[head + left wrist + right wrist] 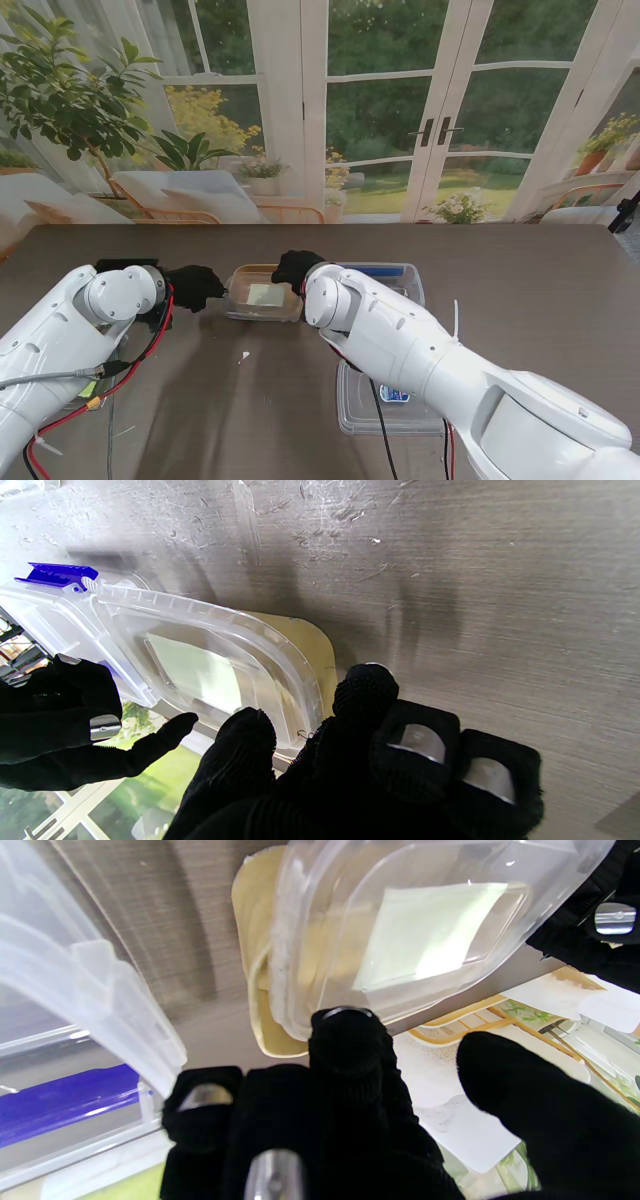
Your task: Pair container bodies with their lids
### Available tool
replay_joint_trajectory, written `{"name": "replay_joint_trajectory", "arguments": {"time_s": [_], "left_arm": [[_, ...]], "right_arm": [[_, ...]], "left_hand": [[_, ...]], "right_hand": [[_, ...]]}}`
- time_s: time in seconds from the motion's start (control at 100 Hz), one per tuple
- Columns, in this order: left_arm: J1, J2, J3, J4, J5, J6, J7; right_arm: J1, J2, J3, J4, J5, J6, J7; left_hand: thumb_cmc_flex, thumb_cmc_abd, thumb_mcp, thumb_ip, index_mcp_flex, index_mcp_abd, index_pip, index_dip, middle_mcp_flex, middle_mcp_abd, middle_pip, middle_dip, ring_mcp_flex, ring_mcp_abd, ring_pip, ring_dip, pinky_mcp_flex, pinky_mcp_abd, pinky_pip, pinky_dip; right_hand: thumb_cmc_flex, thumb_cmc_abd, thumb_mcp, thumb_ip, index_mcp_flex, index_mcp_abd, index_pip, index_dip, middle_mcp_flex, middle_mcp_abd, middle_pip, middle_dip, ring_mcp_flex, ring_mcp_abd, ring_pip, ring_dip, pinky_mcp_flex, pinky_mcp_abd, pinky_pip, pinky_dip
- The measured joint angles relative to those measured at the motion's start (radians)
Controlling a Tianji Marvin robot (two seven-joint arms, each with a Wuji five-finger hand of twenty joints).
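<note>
— Why are both hands crowding that one small tub?

— I'd say they're seating it. The clear container body (264, 292) sits on a cream lid (312, 645) lying flat on the counter (520, 280), middle of the surface and farther from me than the arms. One hand at each end would keep it from skating while it's pressed or squared up.

— So who's holding it?

— The left hand (193, 286) is at the tub's left end, fingers (365, 690) curled, tips at the rim. The right hand (296, 268) comes in at the right end, one fingertip at the edge, thumb spread off to the side. Whether either truly clamps the plastic I cannot tell; it looks more like bracing than gripping.

— And the arms?

— Both reach forward low over the counter, the right forearm slanting across from the near right corner.

— Anything else waiting?

— A larger clear box with a blue latch (388, 277) just right of the tub, and a clear lid (385, 405) nearer to me, partly under the right arm. That pair isn't matched yet.
</note>
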Motion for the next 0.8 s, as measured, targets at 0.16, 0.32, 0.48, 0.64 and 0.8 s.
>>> {"name": "replay_joint_trajectory", "arguments": {"time_s": [0.16, 0.32, 0.48, 0.64, 0.8], "left_arm": [[-0.01, -0.003, 0.012, 0.013, -0.007, 0.0, 0.014], [-0.013, -0.007, 0.018, 0.016, -0.006, 0.003, 0.028], [-0.013, -0.01, 0.018, 0.016, 0.002, 0.009, 0.036], [-0.012, -0.01, 0.018, 0.015, 0.005, 0.011, 0.037], [-0.01, -0.01, 0.018, 0.014, 0.005, 0.011, 0.037]], "right_arm": [[0.017, -0.018, -0.005, 0.037, 0.005, -0.006, 0.002], [0.027, -0.028, -0.009, 0.052, 0.008, -0.009, 0.003], [0.023, -0.022, 0.001, 0.032, 0.007, -0.007, -0.003], [0.01, 0.014, 0.017, -0.04, 0.004, 0.013, 0.007], [0.002, 0.059, 0.029, -0.094, -0.043, 0.047, 0.036]], "left_hand": [[0.0, 0.0, 0.0, 0.0, 0.0, 0.0, 0.0, 0.0, 0.0, 0.0, 0.0, 0.0, 0.0, 0.0, 0.0, 0.0, 0.0, 0.0, 0.0, 0.0], [0.0, 0.0, 0.0, 0.0, 0.0, 0.0, 0.0, 0.0, 0.0, 0.0, 0.0, 0.0, 0.0, 0.0, 0.0, 0.0, 0.0, 0.0, 0.0, 0.0], [0.0, 0.0, 0.0, 0.0, 0.0, 0.001, 0.0, 0.0, 0.0, 0.0, 0.0, 0.0, 0.0, 0.0, 0.0, 0.0, 0.0, 0.0, 0.0, 0.0], [0.0, 0.0, 0.0, 0.0, 0.0, 0.001, 0.0, 0.0, 0.0, 0.0, 0.0, 0.0, 0.0, 0.0, 0.0, 0.0, 0.0, 0.0, 0.0, 0.0], [0.0, 0.0, 0.0, 0.0, 0.0, 0.001, 0.0, 0.0, 0.0, 0.0, 0.0, 0.0, 0.0, 0.0, 0.0, 0.0, 0.0, 0.0, 0.0, 0.0]], "right_hand": [[0.0, 0.0, 0.0, 0.0, -0.002, 0.0, -0.004, 0.0, 0.0, 0.0, 0.0, 0.0, 0.0, 0.0, 0.0, 0.0, 0.0, 0.0, 0.0, 0.0], [0.0, 0.0, 0.0, 0.0, -0.002, 0.0, -0.004, 0.0, 0.0, 0.0, -0.001, 0.0, 0.0, 0.0, 0.0, 0.0, 0.0, 0.0, 0.001, -0.001], [-0.022, 0.001, -0.001, 0.0, -0.002, 0.0, -0.004, 0.0, 0.0, 0.0, -0.001, -0.001, 0.0, 0.0, 0.0, 0.0, 0.0, 0.0, 0.001, -0.002], [-0.036, 0.011, -0.001, 0.0, -0.002, 0.0, -0.004, 0.0, 0.0, 0.0, -0.029, -0.014, 0.0, 0.003, 0.0, -0.004, 0.003, 0.019, 0.001, -0.018], [-0.036, 0.011, -0.002, 0.0, 0.009, 0.003, 0.001, 0.0, 0.0, 0.002, -0.041, -0.019, 0.0, 0.006, 0.0, -0.016, 0.003, 0.035, 0.001, -0.019]]}}
